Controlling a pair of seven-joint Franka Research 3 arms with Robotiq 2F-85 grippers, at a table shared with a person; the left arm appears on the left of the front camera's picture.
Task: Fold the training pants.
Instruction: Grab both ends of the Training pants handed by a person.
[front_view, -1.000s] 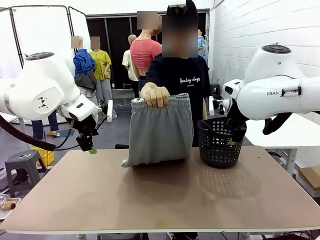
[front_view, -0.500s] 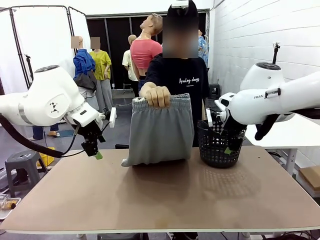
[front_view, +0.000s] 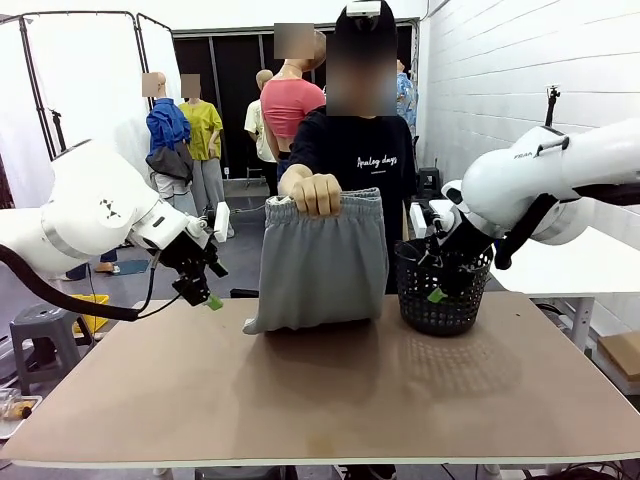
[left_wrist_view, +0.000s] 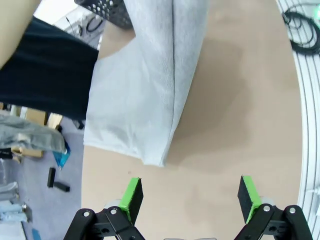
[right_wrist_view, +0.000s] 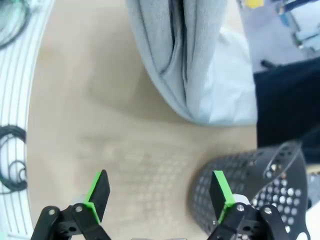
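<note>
**Grey pants held up at the table's far edge**

Grey jersey bunches under the person's hand (front_view: 316, 193), which is clenched around the gathered waistband of the training pants (front_view: 320, 262). The hand holds them hanging upright. Their lower end rests on the table (front_view: 320, 400), close to the far edge and a little left of its middle, and a soft corner of cloth sticks out at the bottom left.

The left gripper (front_view: 205, 295) hangs just beside that corner, near the far left edge of the table and not touching the cloth. In the left wrist view the left gripper (left_wrist_view: 190, 192) has its green pads spread wide with nothing between them. Bare tabletop lies below, and the hanging end of the pants (left_wrist_view: 145, 95) lies ahead of the fingers.

On the other side, the right gripper (front_view: 440, 290) hangs well above the table in front of the black mesh basket (front_view: 420, 318). The basket stands near the far edge, just to the right of the pants. In the right wrist view the right gripper (right_wrist_view: 157, 192) also has its fingers parted and grasps nothing. The mesh wall of the basket (right_wrist_view: 250, 180) is close by one pad, and the folds of the pants (right_wrist_view: 195, 60) hang farther ahead, down onto the tabletop.
</note>
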